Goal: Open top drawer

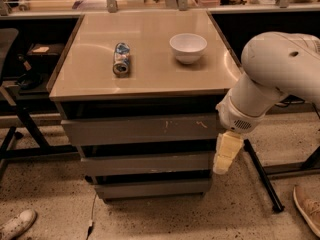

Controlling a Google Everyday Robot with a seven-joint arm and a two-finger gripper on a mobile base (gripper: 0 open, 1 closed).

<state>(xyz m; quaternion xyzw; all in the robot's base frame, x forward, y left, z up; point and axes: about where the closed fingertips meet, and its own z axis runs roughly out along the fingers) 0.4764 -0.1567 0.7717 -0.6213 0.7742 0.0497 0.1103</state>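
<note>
The top drawer [142, 129] is the widest grey metal front, just under the tan cabinet top, with small yellowish scratch marks right of centre. It sits flush with the cabinet, shut. Two narrower grey drawer fronts [147, 163] lie below it. My gripper [226, 154] hangs from the white arm [272, 79] at the cabinet's right front corner. Its cream fingers point down beside the right ends of the top and middle drawer fronts.
A tipped can [120, 59] and a white bowl [188, 47] sit on the cabinet top [150, 79]. A black chair [12, 89] stands left. A black stand leg [262, 176] runs on the floor at right. Shoes show at bottom left [17, 224] and bottom right [307, 209].
</note>
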